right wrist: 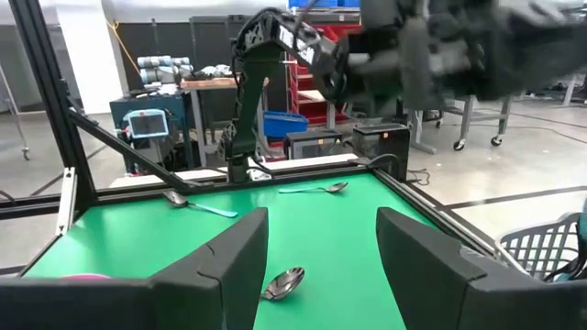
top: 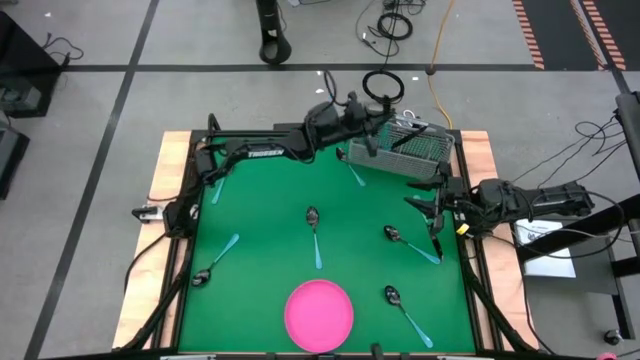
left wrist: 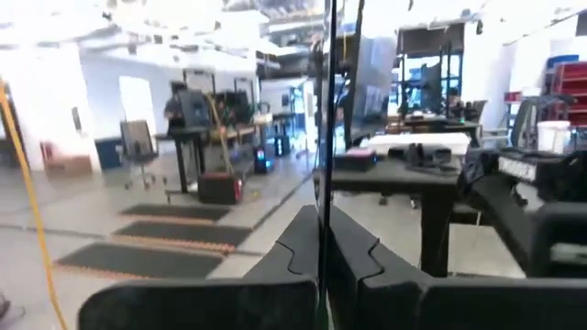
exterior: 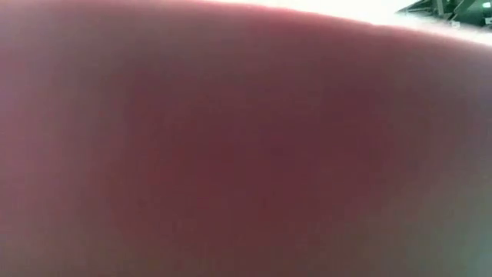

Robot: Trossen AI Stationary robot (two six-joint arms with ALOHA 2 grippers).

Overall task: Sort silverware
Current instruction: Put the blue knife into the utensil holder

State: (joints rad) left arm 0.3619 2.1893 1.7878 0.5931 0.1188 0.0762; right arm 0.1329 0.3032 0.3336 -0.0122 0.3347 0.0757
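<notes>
Several spoons with dark heads and light-blue handles lie flat on the green mat: spoon [top: 315, 235], spoon [top: 215, 260], spoon [top: 410, 243] and spoon [top: 405, 310]. My left gripper [top: 372, 147] is at the left end of the grey wire-mesh basket [top: 410, 150] and is shut on a thin utensil [left wrist: 323, 183]. My right gripper [top: 436, 218] hovers open near the mat's right edge. In its wrist view a spoon head [right wrist: 284, 284] lies on the mat ahead of the right gripper [right wrist: 321, 266], between the lines of its fingers. It touches nothing. My left gripper pinches a thin dark utensil shaft [left wrist: 323, 229] between its two shut fingers [left wrist: 298, 252]. The fingers point level and lie across the shaft, which stands upright through them, lifted clear. Which end of the utensil is up does not show.
A round pink plate [top: 320, 315] sits at the mat's near edge and blocks the low view with a pink blur [exterior: 231, 154]. One light-blue handle [top: 355, 175] lies by the basket's near left corner, another handle [top: 218, 188] beside the left arm. A spoon lies in the middle.
</notes>
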